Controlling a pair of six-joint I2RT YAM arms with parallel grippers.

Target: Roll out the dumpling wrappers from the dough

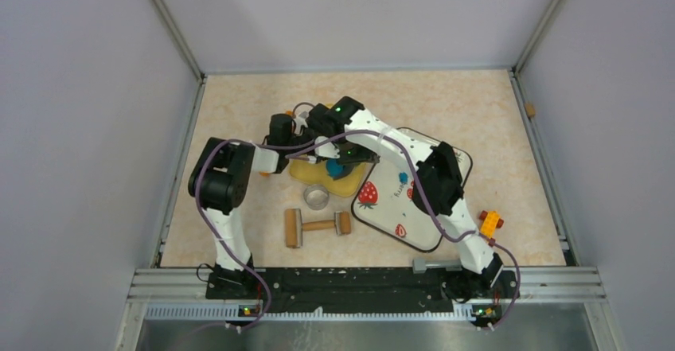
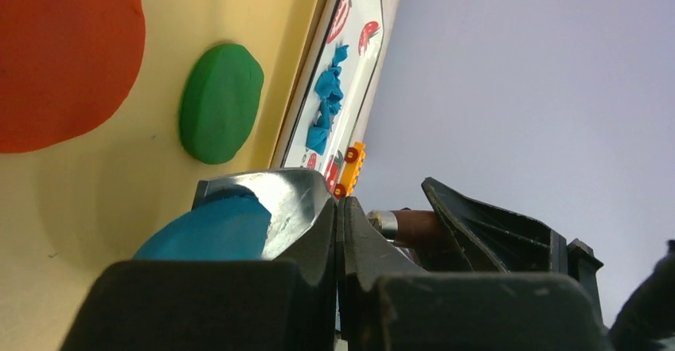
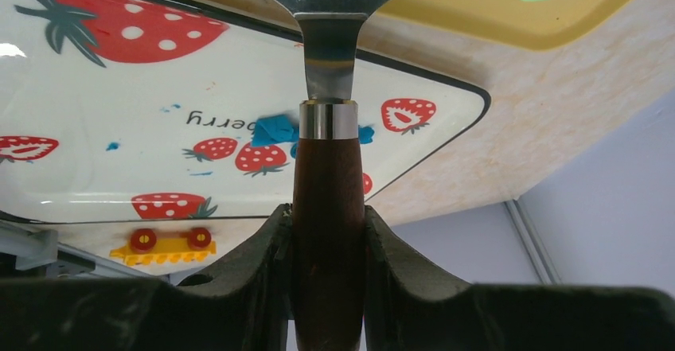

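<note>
A round blue dumpling wrapper (image 2: 208, 230) lies on the metal blade (image 2: 286, 196) of a spatula over the yellow board (image 2: 119, 184). It shows in the top view (image 1: 337, 169) between both grippers. My right gripper (image 3: 328, 222) is shut on the spatula's brown wooden handle (image 3: 326, 184). My left gripper (image 2: 341, 212) is shut and empty, its fingertips right beside the blade and the wrapper. Ragged blue dough scraps (image 2: 326, 104) lie on the strawberry mat (image 3: 119, 120), and they also show in the right wrist view (image 3: 275, 128).
A red disc (image 2: 56, 56) and a green disc (image 2: 220, 103) lie on the yellow board. A metal ring cutter (image 1: 317, 197) and a wooden rolling pin (image 1: 318, 225) lie in front of the board. An orange toy (image 1: 489, 222) sits right of the mat.
</note>
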